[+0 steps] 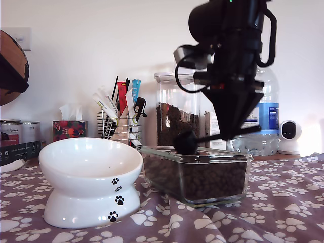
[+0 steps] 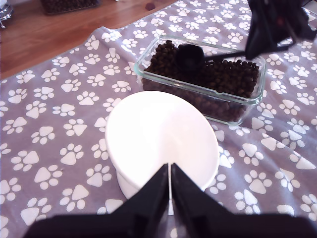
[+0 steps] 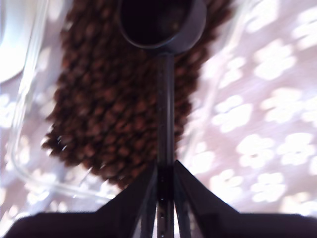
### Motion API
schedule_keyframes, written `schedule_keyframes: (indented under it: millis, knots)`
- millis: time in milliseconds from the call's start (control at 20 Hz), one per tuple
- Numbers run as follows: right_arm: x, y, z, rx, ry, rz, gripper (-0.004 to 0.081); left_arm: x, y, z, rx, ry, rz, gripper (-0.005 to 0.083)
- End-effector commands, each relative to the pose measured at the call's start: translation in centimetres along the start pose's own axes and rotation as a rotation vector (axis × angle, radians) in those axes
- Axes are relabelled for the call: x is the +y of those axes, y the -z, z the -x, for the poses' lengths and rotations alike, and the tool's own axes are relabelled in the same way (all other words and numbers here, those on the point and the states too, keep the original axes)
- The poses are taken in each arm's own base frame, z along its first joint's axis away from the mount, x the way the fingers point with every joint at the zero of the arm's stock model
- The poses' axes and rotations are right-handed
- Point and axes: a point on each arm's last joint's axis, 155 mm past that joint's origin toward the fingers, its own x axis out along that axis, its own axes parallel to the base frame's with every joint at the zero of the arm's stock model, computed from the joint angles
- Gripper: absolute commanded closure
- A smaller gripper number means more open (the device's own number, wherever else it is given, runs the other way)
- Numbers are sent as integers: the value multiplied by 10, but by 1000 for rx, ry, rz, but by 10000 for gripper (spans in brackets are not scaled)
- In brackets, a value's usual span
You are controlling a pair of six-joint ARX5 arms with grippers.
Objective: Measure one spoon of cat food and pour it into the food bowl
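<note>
My second gripper (image 1: 230, 132) (image 3: 165, 171) is shut on the handle end of the spoon (image 1: 186, 143) (image 3: 165, 99). It holds the spoon roughly level, with the round cup (image 2: 189, 54) over the cat food (image 1: 202, 179) (image 2: 225, 74) (image 3: 104, 114) in a clear glass dish (image 1: 238, 157). I cannot tell what is inside the cup. The food bowl (image 1: 91, 167) (image 2: 163, 134) stands empty beside the dish, on the exterior view's left. My first gripper (image 2: 169, 171) is shut on nothing, hovering just outside the bowl's rim; the exterior view does not show it.
The paw-print cloth (image 1: 263, 217) covers the table. Behind the dish stand a tall clear canister of kibble (image 1: 174, 121), a wire rack of coloured sticks (image 1: 121, 114), a tissue box (image 1: 69, 129), a water bottle (image 1: 266, 121) and a small white camera (image 1: 289, 136).
</note>
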Motion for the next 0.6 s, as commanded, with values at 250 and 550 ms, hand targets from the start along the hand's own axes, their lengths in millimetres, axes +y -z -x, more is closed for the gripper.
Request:
schedule_keyframes:
  millis: [250,550]
  knots:
    - [-16,-44,20,-66,340,448,783,0,-5,0,-11,2,-8,793]
    - [-61,-41,55,112,713,613,783,0,-5,0,-10,1,4,793]
